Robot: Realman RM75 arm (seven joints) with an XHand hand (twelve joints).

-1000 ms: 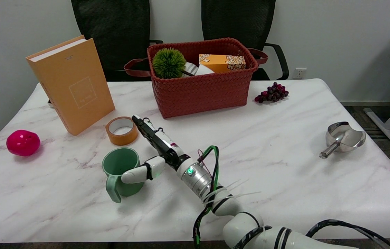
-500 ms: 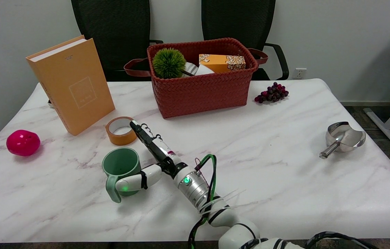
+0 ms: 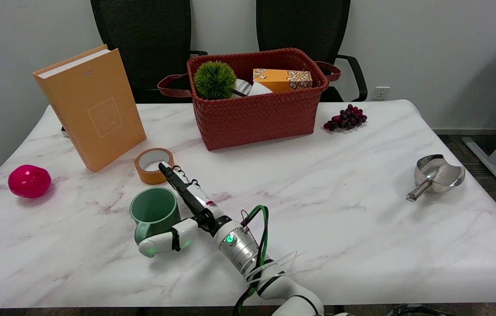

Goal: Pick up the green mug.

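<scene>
Your woven red-brown basket [image 3: 258, 112] stands toward the table's [image 3: 362, 228] far edge, near its middle, strap handles hanging at each end. Inside it you can make out a spiky green ball [image 3: 215, 79], an orange patterned box [image 3: 282, 79] and something white between them, mostly hidden by the rim.

The green mug [image 3: 154, 213] stands upright toward the near left corner, smooth and matte, its mouth open to you and nothing visible within. Your right hand [image 3: 180, 213] sits just beside its right wall: the fingers lie straight along that side, reaching to the tape roll [image 3: 153, 165] behind, while the white thumb crosses in front of the mug and covers its handle. The hand is spread, not closed on the mug; whether the thumb touches it, you cannot tell.

The table is glossy white marble with grey veins. The forearm is cut off at the bottom edge.
</scene>
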